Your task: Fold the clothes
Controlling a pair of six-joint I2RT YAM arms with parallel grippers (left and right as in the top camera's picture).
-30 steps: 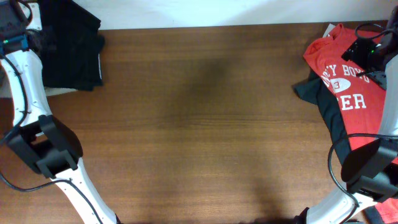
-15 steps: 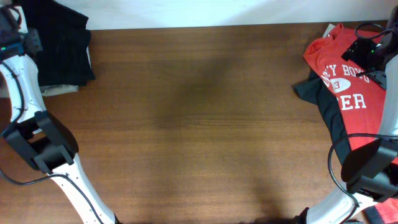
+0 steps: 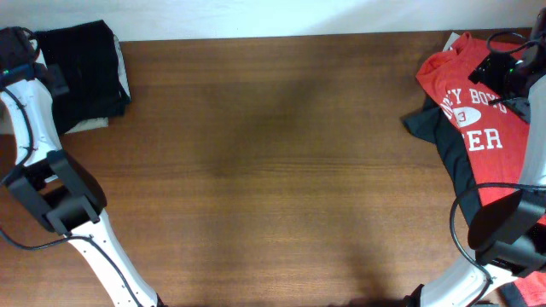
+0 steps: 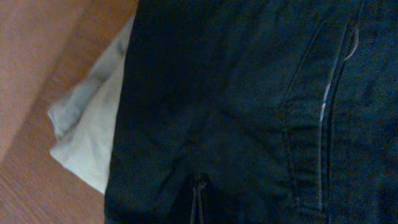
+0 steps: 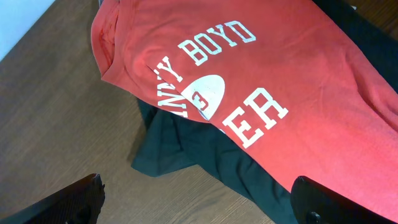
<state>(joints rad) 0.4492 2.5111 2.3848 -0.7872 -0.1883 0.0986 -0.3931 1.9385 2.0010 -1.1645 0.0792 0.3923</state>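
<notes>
A black garment (image 3: 81, 64) lies folded at the table's far left corner, on top of a white cloth (image 3: 90, 124). It fills the left wrist view (image 4: 249, 106), with the white cloth (image 4: 87, 137) showing at its left. My left gripper (image 3: 53, 78) (image 4: 199, 202) is shut and pressed into the black fabric. A red shirt with white letters (image 3: 478, 111) (image 5: 261, 81) lies bunched at the far right over a dark garment (image 3: 444, 141) (image 5: 199, 149). My right gripper (image 3: 496, 70) (image 5: 202, 208) hovers above them, open and empty.
The brown wooden table (image 3: 273, 170) spreads between the two piles. The red shirt reaches past the overhead view's right edge. A cable (image 3: 503, 38) loops over the right arm above the shirt.
My left gripper has moved left toward the table's corner, and the black garment shifted left with it and drew in tighter. The right arm and red shirt have not moved.
</notes>
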